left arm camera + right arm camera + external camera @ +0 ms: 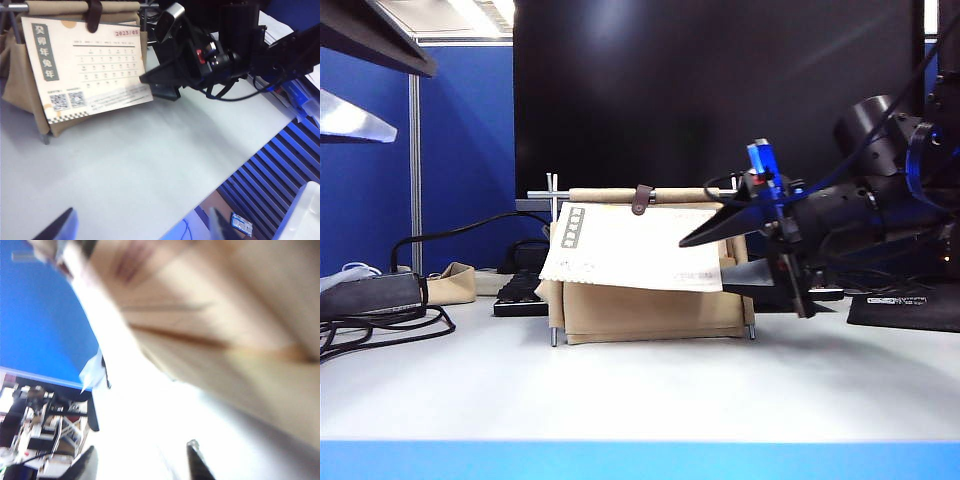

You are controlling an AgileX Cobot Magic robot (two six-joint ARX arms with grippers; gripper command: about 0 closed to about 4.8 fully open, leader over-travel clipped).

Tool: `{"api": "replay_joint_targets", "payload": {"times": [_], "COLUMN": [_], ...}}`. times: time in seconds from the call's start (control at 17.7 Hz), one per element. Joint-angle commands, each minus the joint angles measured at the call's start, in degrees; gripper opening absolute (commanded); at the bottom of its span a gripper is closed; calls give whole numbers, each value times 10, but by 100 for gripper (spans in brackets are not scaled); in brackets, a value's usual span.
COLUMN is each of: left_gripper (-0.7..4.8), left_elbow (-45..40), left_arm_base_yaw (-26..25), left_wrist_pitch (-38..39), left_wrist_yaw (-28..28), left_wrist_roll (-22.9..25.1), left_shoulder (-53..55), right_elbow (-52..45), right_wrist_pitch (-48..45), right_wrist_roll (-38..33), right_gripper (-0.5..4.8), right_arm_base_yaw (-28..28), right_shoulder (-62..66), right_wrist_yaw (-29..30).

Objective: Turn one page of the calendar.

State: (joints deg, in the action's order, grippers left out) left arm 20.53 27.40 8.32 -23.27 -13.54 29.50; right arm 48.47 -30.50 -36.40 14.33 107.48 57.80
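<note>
My right claw (720, 258), jaws apart, straddles the page (630, 248) edge at frame centre; left claw (140, 227) idles wide open; pinching badly could tear the page or topple the calendar (650, 305).

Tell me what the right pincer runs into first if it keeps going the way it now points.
Most likely the page. The right pincer points leftward at the calendar, its upper finger at the sheet's right edge and the lower one beneath it. Whether they touch already is unclear.
</note>
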Motion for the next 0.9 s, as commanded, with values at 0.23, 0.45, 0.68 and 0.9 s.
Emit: {"api": "replay_joint_targets", "payload": {"times": [0.23, 0.45, 0.68, 0.9], "left_gripper": [345, 345, 345, 345], "left_elbow": [2, 2, 2, 2], "left_arm_base_yaw": [0, 0, 0, 0], "left_wrist_pitch": [-12, -12, -12, -11], "left_wrist_yaw": [1, 1, 1, 1], "left_wrist_roll": [11, 11, 11, 11], "left_shoulder": [0, 0, 0, 0], "right_elbow": [-9, -44, -43, -38], "right_wrist_pitch": [19, -12, -72, -79], "right_wrist_roll": [4, 28, -13, -24], "right_gripper": [206, 42, 113, 297], "right_arm_base_yaw": [9, 8, 8, -5], "right_shoulder": [-2, -2, -2, -2], "right_wrist_yaw": [10, -7, -7, -13]}}
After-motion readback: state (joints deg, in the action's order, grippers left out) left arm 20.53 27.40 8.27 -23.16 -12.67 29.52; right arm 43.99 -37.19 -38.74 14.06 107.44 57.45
